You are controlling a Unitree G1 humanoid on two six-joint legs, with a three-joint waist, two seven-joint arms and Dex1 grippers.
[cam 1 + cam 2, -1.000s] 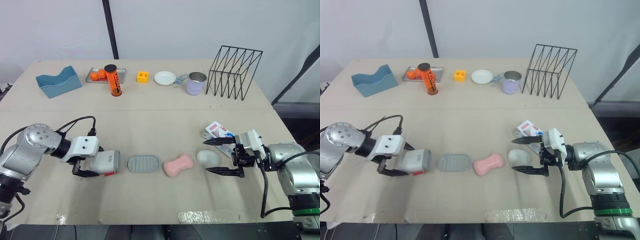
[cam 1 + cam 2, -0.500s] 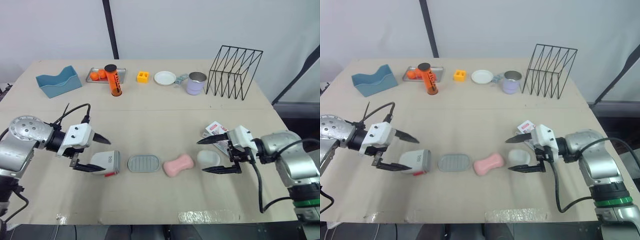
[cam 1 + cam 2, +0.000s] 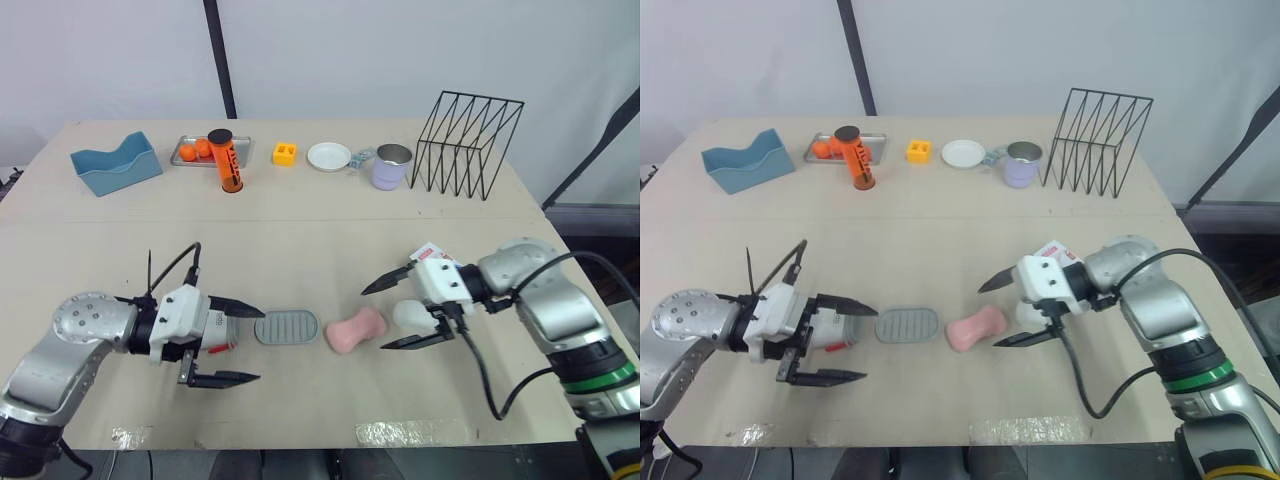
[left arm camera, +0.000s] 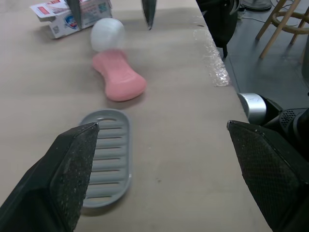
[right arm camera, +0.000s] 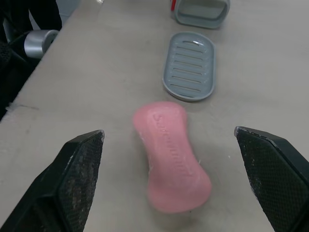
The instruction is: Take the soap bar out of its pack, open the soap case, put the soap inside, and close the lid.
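A pink soap bar (image 3: 356,331) lies bare on the table, near its front edge. To its left is a grey ribbed insert (image 3: 287,327), and further left the grey soap case (image 3: 215,322), partly hidden by my left gripper (image 3: 260,345). That gripper is open, with its fingertips just short of the insert. My right gripper (image 3: 373,318) is open, its tips either side of the soap's right end (image 5: 171,157) without touching it. A white rounded piece (image 3: 408,314) and the opened soap pack (image 3: 437,262) lie under and behind that hand.
Along the back stand a blue holder (image 3: 116,165), a metal tray with orange fruit (image 3: 193,151), an orange bottle (image 3: 229,162), a yellow block (image 3: 286,153), a white plate (image 3: 330,156), a lilac mug (image 3: 393,166) and a black wire rack (image 3: 470,143). The table's front edge is close.
My left gripper has swung right, past the soap case, towards the insert. My right gripper has moved left from the white piece to the soap's right end. Both stay open.
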